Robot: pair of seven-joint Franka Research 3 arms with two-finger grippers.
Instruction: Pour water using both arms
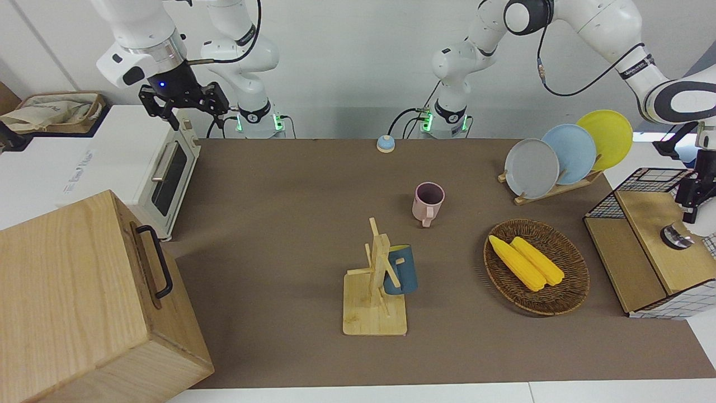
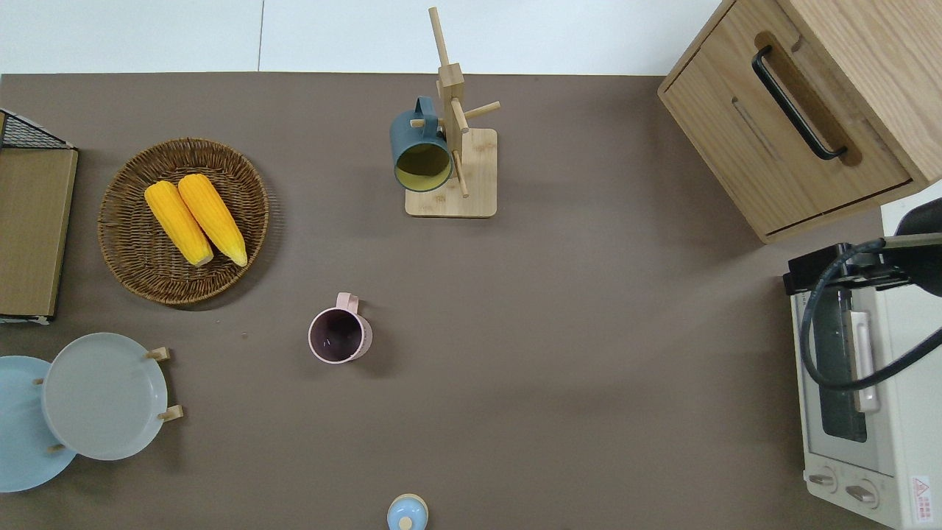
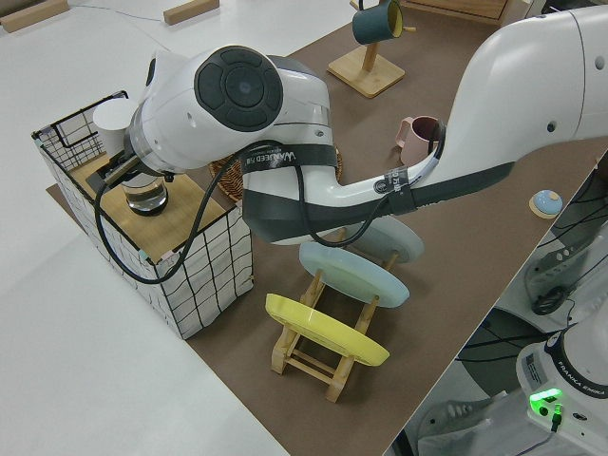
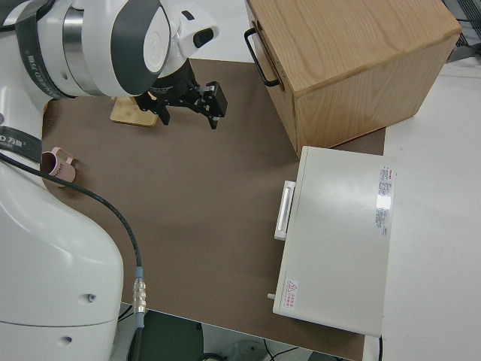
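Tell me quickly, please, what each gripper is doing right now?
Right gripper: open, holding nothing, up in the air by the toaster oven.
Left gripper: at the glass on the wire-basket shelf; grip cannot be told.

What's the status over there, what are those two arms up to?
Right gripper open, over toaster oven. Left gripper at glass on wire crate. Pink mug upright mid-table, unobstructed.

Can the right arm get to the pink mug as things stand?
Probably yes. The pink mug stands upright, alone on bare table; the right end effector, open, has nothing between it and the mug.
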